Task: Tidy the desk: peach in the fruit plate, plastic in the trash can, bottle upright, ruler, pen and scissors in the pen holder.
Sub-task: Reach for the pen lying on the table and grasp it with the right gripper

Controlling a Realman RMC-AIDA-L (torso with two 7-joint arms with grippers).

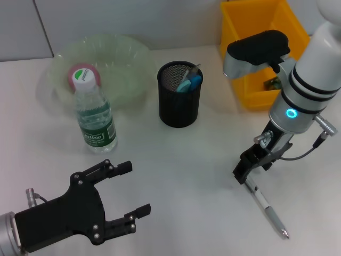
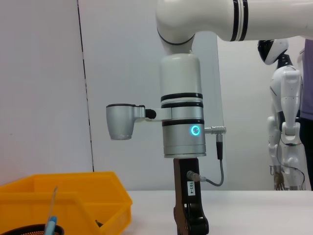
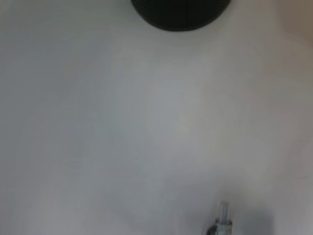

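A white and silver pen (image 1: pixel 267 207) lies slanted on the table at the right. My right gripper (image 1: pixel 243 173) is down at its upper end, open around it; the pen's end (image 3: pixel 223 215) shows in the right wrist view. The black mesh pen holder (image 1: pixel 179 96) holds blue-handled scissors (image 1: pixel 189 82) and a ruler (image 1: pixel 193 70). A water bottle (image 1: pixel 95 120) stands upright in front of the pale green fruit plate (image 1: pixel 122 58). A pink peach (image 1: pixel 72 74) shows in the plate behind the bottle cap. My left gripper (image 1: pixel 128 192) hovers open at the lower left.
The yellow trash can (image 1: pixel 261 48) stands at the back right with something dark inside (image 1: pixel 274 82). It also appears in the left wrist view as a yellow bin (image 2: pixel 73 200), beside my right arm (image 2: pixel 182 132). The pen holder (image 3: pixel 181 12) lies ahead in the right wrist view.
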